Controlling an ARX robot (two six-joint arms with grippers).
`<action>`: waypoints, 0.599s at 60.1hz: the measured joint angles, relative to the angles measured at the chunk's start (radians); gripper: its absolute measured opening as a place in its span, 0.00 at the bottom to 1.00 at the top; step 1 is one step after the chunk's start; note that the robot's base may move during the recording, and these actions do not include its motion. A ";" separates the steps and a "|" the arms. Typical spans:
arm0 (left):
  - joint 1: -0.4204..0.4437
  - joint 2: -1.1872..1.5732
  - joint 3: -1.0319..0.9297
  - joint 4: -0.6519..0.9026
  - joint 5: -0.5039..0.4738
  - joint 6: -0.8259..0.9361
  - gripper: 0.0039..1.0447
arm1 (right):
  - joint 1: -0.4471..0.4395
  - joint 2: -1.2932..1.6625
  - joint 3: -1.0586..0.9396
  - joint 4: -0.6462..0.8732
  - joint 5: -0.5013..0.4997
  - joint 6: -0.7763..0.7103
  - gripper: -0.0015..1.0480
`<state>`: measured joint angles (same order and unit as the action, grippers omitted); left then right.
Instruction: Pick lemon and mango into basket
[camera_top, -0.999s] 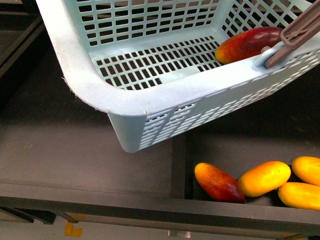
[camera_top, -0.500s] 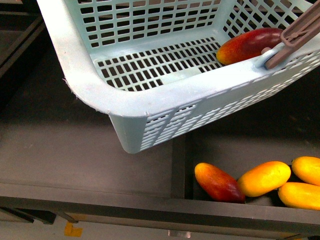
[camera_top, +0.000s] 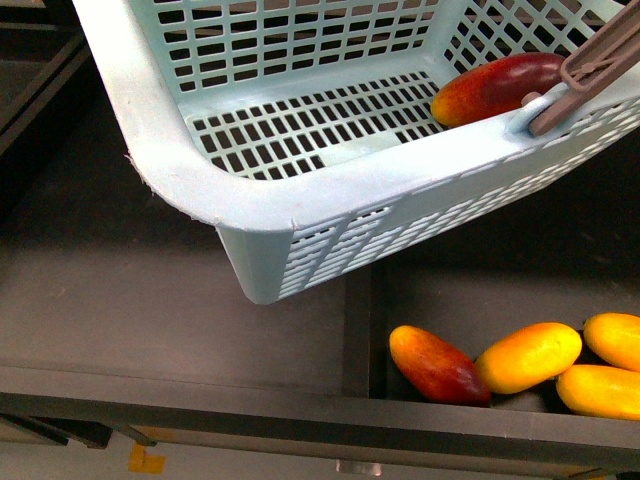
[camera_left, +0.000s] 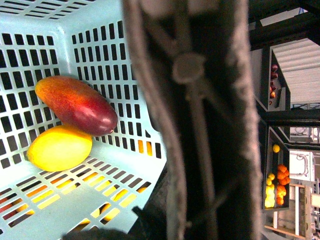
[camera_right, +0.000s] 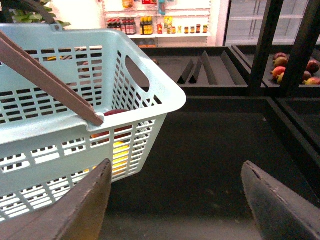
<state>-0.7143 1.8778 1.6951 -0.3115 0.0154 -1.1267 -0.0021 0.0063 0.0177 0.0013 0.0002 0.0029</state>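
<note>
The mango (camera_left: 76, 105) and the lemon (camera_left: 59, 147) already sit touching in a corner of the basket (camera_top: 300, 205), so I'd say all that's left is keeping the basket level. The right gripper (camera_right: 175, 200) is spread wide with nothing in it; can't tell on the left one, just a blurry dark bar. Watch the shelf divider (camera_top: 357, 330) and the loose fruit (camera_top: 527, 356) under the basket's corner; open shelf lies left.

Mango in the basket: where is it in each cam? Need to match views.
Front: mango at upper right, against the basket's near wall, beside the brown handle.
Left wrist: mango on the basket floor, touching the lemon.
Right wrist: only a red patch shows through the slots, under the handle pivot.
Shared landmark: the aqua basket.
</note>
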 joint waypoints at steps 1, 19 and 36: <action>0.000 0.000 0.000 0.000 0.000 0.000 0.04 | 0.000 0.000 0.000 0.000 0.000 0.000 0.87; -0.025 0.004 0.002 -0.007 -0.214 0.003 0.04 | 0.000 0.000 0.000 0.000 0.000 0.000 0.92; 0.011 0.012 -0.034 0.068 -0.755 -0.006 0.04 | 0.000 -0.001 0.000 0.000 0.001 0.000 0.92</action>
<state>-0.7036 1.8900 1.6615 -0.2440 -0.7395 -1.1324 -0.0017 0.0055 0.0174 0.0013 0.0010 0.0029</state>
